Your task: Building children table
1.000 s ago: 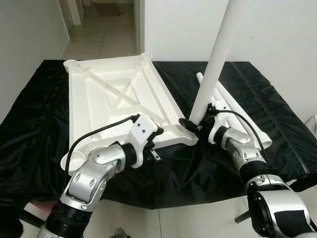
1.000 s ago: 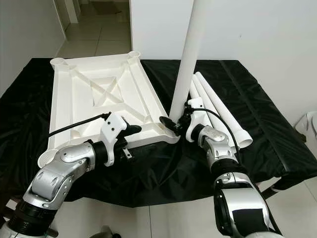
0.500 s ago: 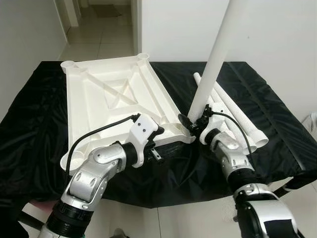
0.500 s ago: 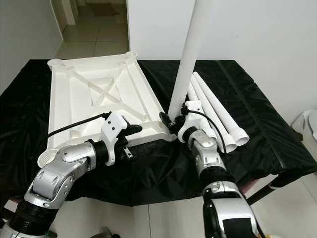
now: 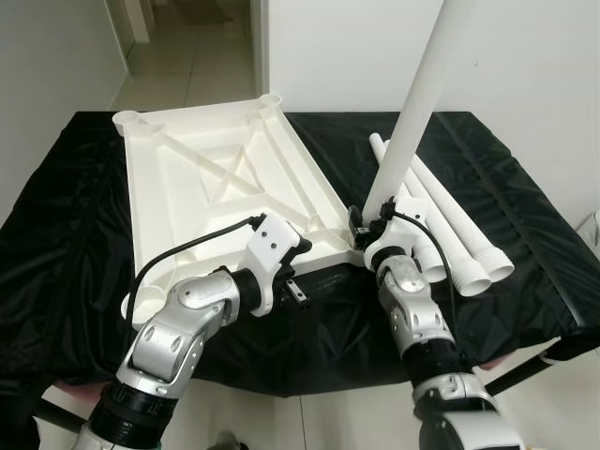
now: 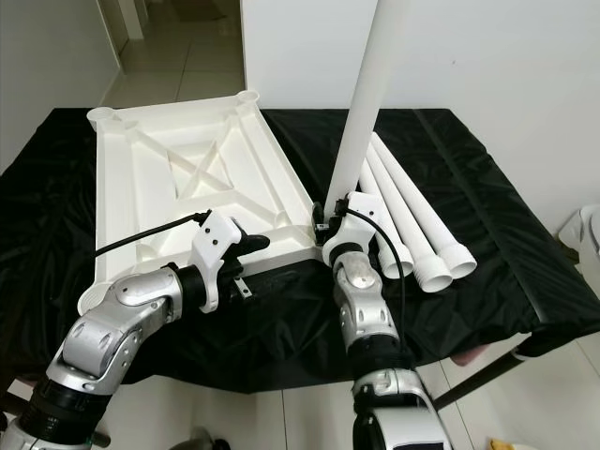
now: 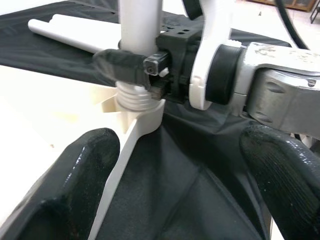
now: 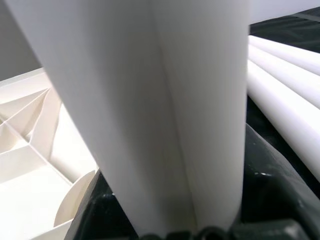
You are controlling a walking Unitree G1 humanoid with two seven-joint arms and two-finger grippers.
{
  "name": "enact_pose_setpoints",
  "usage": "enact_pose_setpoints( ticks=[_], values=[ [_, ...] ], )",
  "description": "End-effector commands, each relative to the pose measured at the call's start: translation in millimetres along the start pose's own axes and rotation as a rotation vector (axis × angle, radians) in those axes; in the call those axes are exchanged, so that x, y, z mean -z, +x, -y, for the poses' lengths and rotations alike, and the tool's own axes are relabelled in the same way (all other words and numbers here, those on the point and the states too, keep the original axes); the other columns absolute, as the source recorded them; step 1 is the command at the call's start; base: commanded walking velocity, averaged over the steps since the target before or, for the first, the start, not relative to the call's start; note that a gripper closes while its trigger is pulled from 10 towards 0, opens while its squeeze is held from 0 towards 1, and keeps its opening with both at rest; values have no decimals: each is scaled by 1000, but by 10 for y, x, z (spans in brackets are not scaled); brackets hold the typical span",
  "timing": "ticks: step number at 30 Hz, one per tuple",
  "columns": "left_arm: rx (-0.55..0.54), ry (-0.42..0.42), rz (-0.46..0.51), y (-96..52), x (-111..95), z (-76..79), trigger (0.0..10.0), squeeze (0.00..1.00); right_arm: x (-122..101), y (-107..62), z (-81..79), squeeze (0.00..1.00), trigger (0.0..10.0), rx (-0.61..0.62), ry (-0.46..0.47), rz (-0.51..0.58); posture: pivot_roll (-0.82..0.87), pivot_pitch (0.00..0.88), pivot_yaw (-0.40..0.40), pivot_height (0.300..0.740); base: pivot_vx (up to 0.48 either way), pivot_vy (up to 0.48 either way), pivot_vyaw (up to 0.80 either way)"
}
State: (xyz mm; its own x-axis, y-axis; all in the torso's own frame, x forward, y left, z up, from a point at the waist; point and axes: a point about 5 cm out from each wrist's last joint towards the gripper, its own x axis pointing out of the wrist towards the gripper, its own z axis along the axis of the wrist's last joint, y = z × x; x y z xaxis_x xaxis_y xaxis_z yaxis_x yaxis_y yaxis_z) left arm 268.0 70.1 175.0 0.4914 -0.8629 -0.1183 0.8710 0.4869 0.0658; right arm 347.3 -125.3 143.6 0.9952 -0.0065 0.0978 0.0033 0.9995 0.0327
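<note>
The white tabletop (image 5: 216, 187) lies upside down on the black cloth. A white leg (image 5: 422, 103) stands upright in its near right corner socket (image 7: 142, 107), with the threaded end (image 7: 134, 95) partly showing above the socket. My right gripper (image 5: 361, 230) is shut on the leg just above the socket, and the leg (image 8: 165, 100) runs between its fingers. My left gripper (image 5: 300, 272) is open at the tabletop's near edge, its fingers (image 7: 90, 170) wide apart with the corner rib between them, pointing at the socket.
Three loose white legs (image 5: 450, 225) lie side by side on the cloth right of the upright one. The cloth-covered table (image 5: 75, 244) ends close in front of me. A white wall stands behind, with a doorway (image 5: 187, 37) at the back left.
My right forearm has swung left and in towards me around the leg, with the gripper still on its base. The leg stays upright. The left arm has held still.
</note>
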Motion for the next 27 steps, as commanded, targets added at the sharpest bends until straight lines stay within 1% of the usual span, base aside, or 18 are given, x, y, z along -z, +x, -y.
enact_pose_setpoints(
  ticks=[1, 4, 9, 10, 11, 13, 14, 18, 20, 22, 23, 24, 26, 27],
  values=[
    [-33, -6, -11, 0, 24, -29, 10000, 0, -43, -21, 59, 0, 0, 62, -14, 20, -40, 41, -2, 740, 0, 0, 0],
    [-33, -7, -10, 0, 24, -28, 10000, 0, -28, -54, -22, 0, 0, 47, 9, -4, -39, 40, -3, 740, 0, 0, 0],
    [-34, -7, -9, 1, 22, -33, 10000, 0, -32, -63, -45, 0, 0, 42, 7, -11, -40, 40, -2, 740, 0, 0, 0],
    [-33, -6, -9, 0, 21, -33, 10000, 0, -39, -74, -54, 0, 2000, 47, 6, -13, -41, 38, -2, 740, 0, 0, 0],
    [-33, -6, -9, 1, 20, -34, 10000, 0, -39, -79, -79, 0, 10000, 22, 17, -21, -41, 39, -2, 740, 0, 0, 0],
    [-33, -5, -9, 1, 18, -35, 10000, 0, -52, -85, -92, 0, 10000, 9, 22, -15, -42, 38, -2, 740, 0, 0, 0],
    [-33, -5, -8, 2, 17, -36, 10000, 0, -66, -85, -87, 1000, 10000, -13, 32, -7, -42, 36, -2, 740, 0, 0, 0],
    [-33, -5, -7, 5, 17, -37, 10000, 0, -80, -86, -76, 1000, 10000, -29, 38, 2, -42, 37, -3, 740, 0, 0, 0],
    [-34, -5, -6, 11, 14, -43, 10000, 0, -95, -61, -29, 1000, 10000, -84, 53, 11, -44, 36, -4, 740, 0, 0, 0],
    [-34, -4, -4, 15, 9, -42, 10000, 0, -131, -14, 6, 1000, 10000, -185, 74, 15, -44, 34, -4, 740, 0, 0, 0],
    [-34, -4, -4, 15, 9, -42, 10000, 0, -131, -14, 6, 1000, 10000, -185, 74, 15, -44, 34, -4, 740, 0, 0, 0],
    [-33, -5, -3, 16, 7, -42, 10000, 0, -144, -1, 11, 1000, 10000, -219, 82, 15, -44, 34, -4, 740, 0, 0, 0],
    [-34, -4, -3, 18, 4, -44, 10000, 0, -169, 43, 66, 1000, 10000, -285, 57, 6, -42, 33, -4, 740, 0, 0, 0],
    [-34, -4, -3, 18, 4, -44, 10000, 0, -169, 43, 66, 1000, 10000, -285, 57, 6, -42, 33, -4, 740, 0, 0, 0]
  ],
)
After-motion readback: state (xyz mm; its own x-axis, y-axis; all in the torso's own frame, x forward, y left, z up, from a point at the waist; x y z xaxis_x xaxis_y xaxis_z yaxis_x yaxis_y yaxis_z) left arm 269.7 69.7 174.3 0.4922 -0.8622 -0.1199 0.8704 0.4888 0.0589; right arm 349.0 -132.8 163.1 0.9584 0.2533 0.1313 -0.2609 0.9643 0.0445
